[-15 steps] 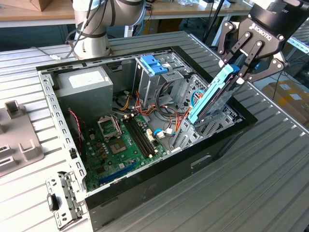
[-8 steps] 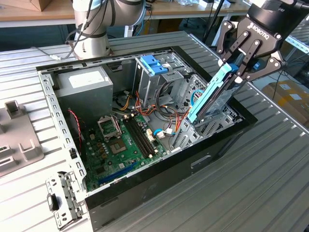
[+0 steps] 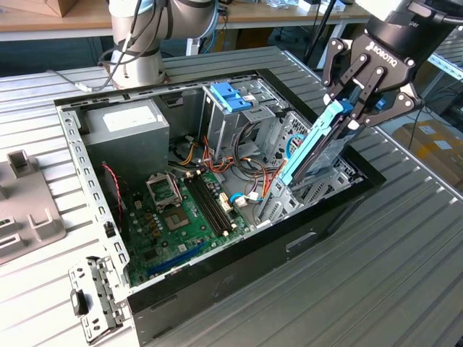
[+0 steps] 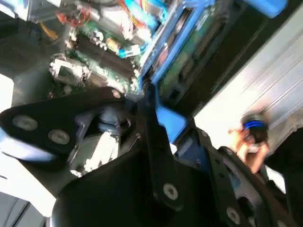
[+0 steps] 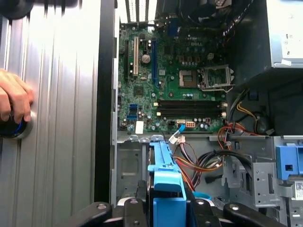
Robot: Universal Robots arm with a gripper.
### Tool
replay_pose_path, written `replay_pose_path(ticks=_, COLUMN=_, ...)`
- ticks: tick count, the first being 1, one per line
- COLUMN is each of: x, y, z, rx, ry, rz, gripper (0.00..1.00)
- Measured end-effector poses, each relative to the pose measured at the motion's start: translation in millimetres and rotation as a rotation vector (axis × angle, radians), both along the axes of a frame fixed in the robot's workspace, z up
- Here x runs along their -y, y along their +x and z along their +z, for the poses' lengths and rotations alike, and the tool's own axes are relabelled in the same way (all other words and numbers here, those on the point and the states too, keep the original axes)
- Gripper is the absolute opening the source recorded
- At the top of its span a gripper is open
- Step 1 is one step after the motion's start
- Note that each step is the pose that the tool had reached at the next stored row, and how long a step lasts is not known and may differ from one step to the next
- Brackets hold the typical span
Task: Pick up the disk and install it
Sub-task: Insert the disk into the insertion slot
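case (image 3: 217, 282) lies open on slatted table (image 3: 405, 253) | motherboard (image 3: 173, 217) on its floor | disk (image 3: 309, 144) tilted, lower end inside drive cage, upper blue tab clenched between gripper (image 3: 362, 108) fingers | arm base (image 3: 137, 50) behind

Open computer case (image 3: 253, 254) on slatted metal table (image 3: 391, 278); green motherboard (image 3: 170, 217) inside, grey power supply (image 3: 130, 129) beside it.

Premises: a robotics laboratory or workshop. Evidence: a robot arm base (image 3: 137, 50) mounted on a ribbed metal table (image 3: 405, 275) and an opened computer case (image 3: 239, 253) lying on that table. Wooden workbenches (image 3: 43, 22) with cables stand behind, and cardboard boxes (image 3: 432, 141) sit beside the table.
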State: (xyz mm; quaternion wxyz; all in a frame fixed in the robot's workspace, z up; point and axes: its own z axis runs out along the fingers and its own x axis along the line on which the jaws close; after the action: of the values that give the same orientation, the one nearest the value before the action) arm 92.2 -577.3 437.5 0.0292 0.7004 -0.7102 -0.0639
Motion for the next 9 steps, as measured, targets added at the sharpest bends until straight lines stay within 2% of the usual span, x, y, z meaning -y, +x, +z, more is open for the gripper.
replay_pose_path(ticks=2, x=0.0, y=0.0, z=-4.0, rx=-0.0001, ry=0.0, rz=0.0, gripper=0.37)
replay_pose_path(ticks=7, x=0.0, y=0.0, z=-4.6, rx=0.0, ry=-0.0001, rz=0.0, gripper=0.38)
replay_pose_path(ticks=8, x=0.0, y=0.0, z=-4.8, rx=0.0, ry=0.0, rz=0.0, gripper=0.45)
replay_pose_path(ticks=9, x=0.0, y=0.0, z=-4.8, rx=0.0, ry=-0.0002, rz=0.0, gripper=0.45)
